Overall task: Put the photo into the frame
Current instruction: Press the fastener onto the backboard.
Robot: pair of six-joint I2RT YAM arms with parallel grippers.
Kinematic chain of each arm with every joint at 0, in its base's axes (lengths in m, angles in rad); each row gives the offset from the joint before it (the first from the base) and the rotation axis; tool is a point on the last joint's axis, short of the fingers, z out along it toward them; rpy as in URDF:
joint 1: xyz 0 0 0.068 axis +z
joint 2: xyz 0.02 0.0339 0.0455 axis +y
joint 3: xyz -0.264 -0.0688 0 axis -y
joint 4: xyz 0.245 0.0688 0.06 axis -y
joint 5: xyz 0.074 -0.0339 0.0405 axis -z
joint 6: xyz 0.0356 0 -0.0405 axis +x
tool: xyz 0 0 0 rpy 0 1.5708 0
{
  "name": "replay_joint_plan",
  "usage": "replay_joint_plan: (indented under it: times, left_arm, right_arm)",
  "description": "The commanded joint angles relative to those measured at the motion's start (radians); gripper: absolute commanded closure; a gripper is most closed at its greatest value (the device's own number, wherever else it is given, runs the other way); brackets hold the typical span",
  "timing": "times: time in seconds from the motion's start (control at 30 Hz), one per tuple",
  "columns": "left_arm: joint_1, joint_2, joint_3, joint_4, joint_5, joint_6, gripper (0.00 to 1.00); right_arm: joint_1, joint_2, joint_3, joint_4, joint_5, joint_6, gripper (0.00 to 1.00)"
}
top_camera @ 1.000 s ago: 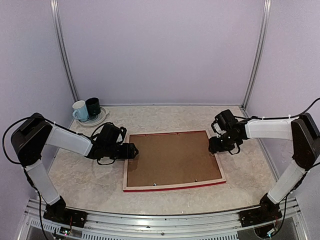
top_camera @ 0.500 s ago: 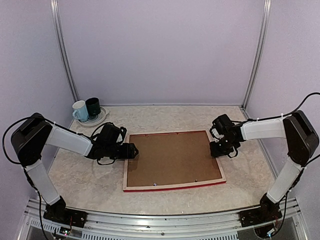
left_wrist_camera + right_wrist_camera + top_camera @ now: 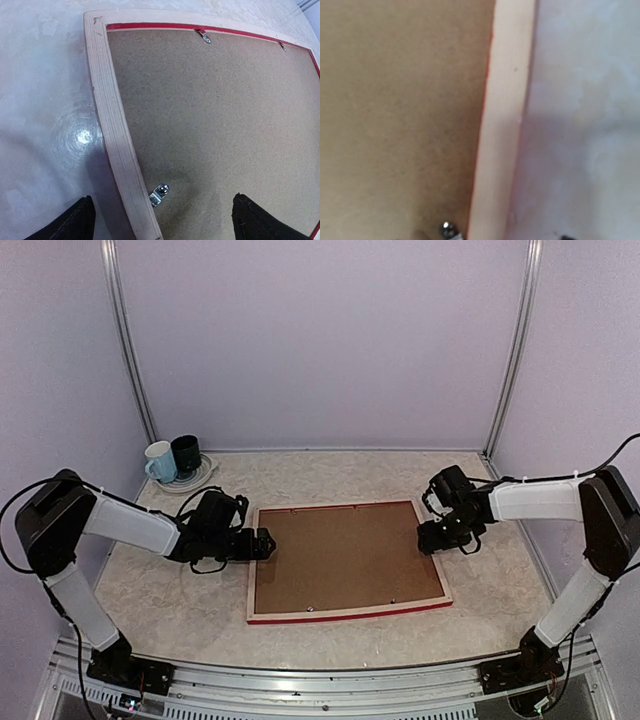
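With your left gripper (image 3: 167, 225) wide at the frame (image 3: 112, 125), seat one finger squarely on the clip (image 3: 159, 192) just inside its rail; right gripper (image 3: 428, 537): partly open, still opening.

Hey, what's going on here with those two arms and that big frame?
Two robot arms are working on a picture frame lying face down on the table, with a brown backing board set in it. The left gripper is at the frame's left edge, its fingers spread wide on either side of the rail, near a small metal clip. The right gripper is at the right edge; it is partly open and still opening. No photo shows in any view.
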Motion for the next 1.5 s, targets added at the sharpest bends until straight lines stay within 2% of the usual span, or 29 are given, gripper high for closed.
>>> replay_joint_plan:
  times: [0.0,0.17,0.3,0.47,0.73,0.83,0.97,1.23,1.47]
  left_arm:
    - [-0.005,-0.094,-0.072,-0.044,-0.089,0.007,0.01]
    - [-0.034,-0.268,-0.139,0.002,-0.148,0.014,0.01]
    - [-0.118,-0.412,-0.154,0.006,-0.228,0.057,0.01]
    - [-0.224,-0.472,-0.142,0.002,-0.293,0.123,0.01]
    - [-0.42,-0.415,-0.065,-0.007,-0.287,0.288,0.01]
    - [-0.474,-0.387,-0.031,-0.005,-0.243,0.348,0.01]
    - [-0.507,-0.354,-0.001,0.015,-0.113,0.444,0.01]
    - [-0.537,-0.176,0.062,0.031,0.02,0.618,0.01]
    - [-0.554,-0.055,0.087,0.074,0.038,0.686,0.01]
  right_arm:
    - [-0.005,-0.09,-0.018,-0.024,-0.002,-0.003,0.26]
    - [-0.005,-0.193,-0.07,-0.01,-0.035,0.013,0.14]
    - [-0.005,-0.302,-0.137,0.035,-0.095,0.023,0.11]
    - [-0.005,-0.405,-0.205,0.082,-0.14,0.049,0.1]
    - [-0.005,-0.515,-0.303,0.153,-0.118,0.081,0.07]
    - [-0.005,-0.565,-0.337,0.184,-0.097,0.09,0.06]
    - [-0.005,-0.623,-0.382,0.229,-0.06,0.1,0.05]
    - [-0.011,-0.706,-0.477,0.315,0.009,0.104,0.01]
    - [-0.017,-0.75,-0.54,0.367,0.01,0.13,0.01]
